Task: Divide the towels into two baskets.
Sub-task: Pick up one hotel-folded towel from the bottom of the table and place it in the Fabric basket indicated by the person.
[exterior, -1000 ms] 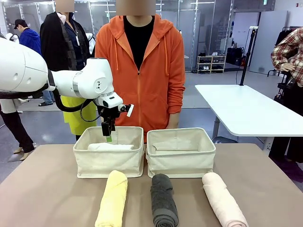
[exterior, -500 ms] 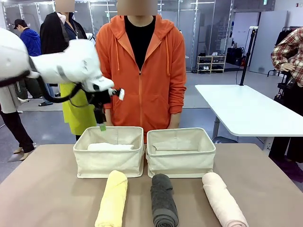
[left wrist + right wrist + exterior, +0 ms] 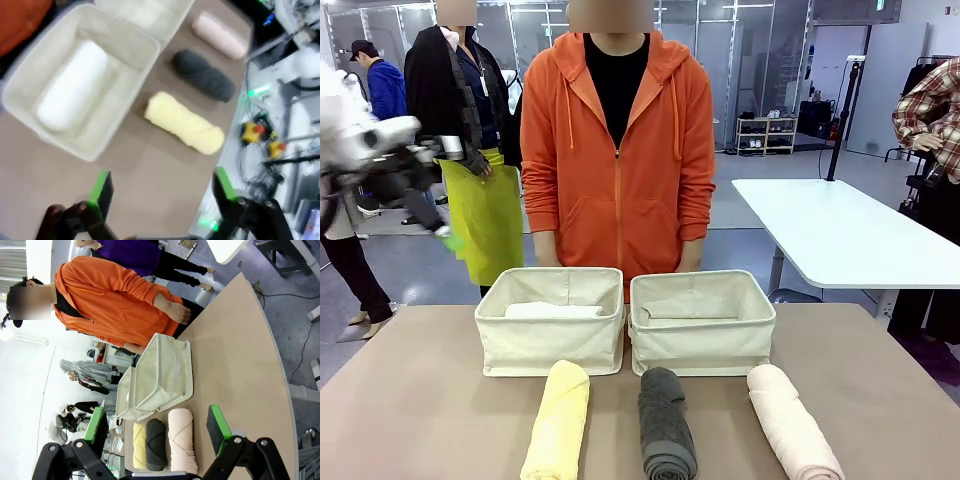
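Tan bench (image 3: pixel 400 400), busy hall behind. We see white towel (image 3: pixel 552 311) inside frame-left basket (image 3: pixel 548 345); yellow towel (image 3: pixel 558 420), grey towel (image 3: pixel 666 425), pink towel (image 3: pixel 790 425) along lower edge. Left hand (image 3: pixel 162 187), right hand (image 3: pixel 157 425) both agape, empty.

The tan worktop (image 3: pixel 410 400) carries the left basket (image 3: pixel 550 348) and the right basket (image 3: pixel 702 348) side by side toward its far edge. Nearer the robot, three rolls lie apart on it, left to right: yellow towel (image 3: pixel 558 420), grey towel (image 3: pixel 666 422), pink towel (image 3: pixel 792 425).
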Motion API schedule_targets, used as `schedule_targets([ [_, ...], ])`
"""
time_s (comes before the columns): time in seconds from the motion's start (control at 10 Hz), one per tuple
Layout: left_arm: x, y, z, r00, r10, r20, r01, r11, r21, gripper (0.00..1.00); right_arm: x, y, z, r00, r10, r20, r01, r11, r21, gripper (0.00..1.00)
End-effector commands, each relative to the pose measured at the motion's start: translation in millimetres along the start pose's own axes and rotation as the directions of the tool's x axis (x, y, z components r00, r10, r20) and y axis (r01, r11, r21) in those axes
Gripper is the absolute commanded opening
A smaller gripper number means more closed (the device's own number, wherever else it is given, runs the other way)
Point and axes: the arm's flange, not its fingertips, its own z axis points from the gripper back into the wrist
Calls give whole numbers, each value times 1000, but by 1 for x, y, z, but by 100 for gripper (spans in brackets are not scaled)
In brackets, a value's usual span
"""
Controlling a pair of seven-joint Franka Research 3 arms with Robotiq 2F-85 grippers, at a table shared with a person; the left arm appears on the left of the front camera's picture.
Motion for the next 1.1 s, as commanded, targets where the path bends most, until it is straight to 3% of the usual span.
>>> schedule_targets([
  [0.0, -78, -7, 17, 980, 115, 161, -107, 993, -56, 100, -1, 3, 1, 1000, 4, 4, -4, 1000, 9, 100],
  [0.2, -164, -2, 36, 919, 265, 292, -224, 960, -168, 100, -1, 3, 1, 1000, 4, 4, -4, 1000, 9, 100],
  [0.4, -242, 12, 43, 803, 398, 444, -336, 917, -215, 100, -1, 3, 1, 1000, 4, 4, -4, 1000, 9, 100],
  [0.6, -309, 20, 42, 715, 501, 487, -421, 865, -272, 100, -1, 3, 1, 1000, 4, 4, -4, 1000, 9, 100],
  [0.7, -313, 25, 39, 702, 531, 475, -452, 847, -278, 100, -1, 3, 1, 1000, 4, 4, -4, 1000, 9, 100],
  [0.8, -300, 35, 36, 742, 506, 439, -436, 862, -257, 100, -1, 3, 1, 1000, 4, 4, -4, 1000, 9, 100],
  [0.9, -325, 18, 40, 715, 532, 454, -468, 846, -254, 100, -1, 3, 1, 1000, 4, 4, -4, 1000, 9, 100],
  [1.0, -325, 18, 40, 715, 532, 454, -468, 846, -254, 100, -1, 3, 1, 1000, 4, 4, -4, 1000, 9, 100],
])
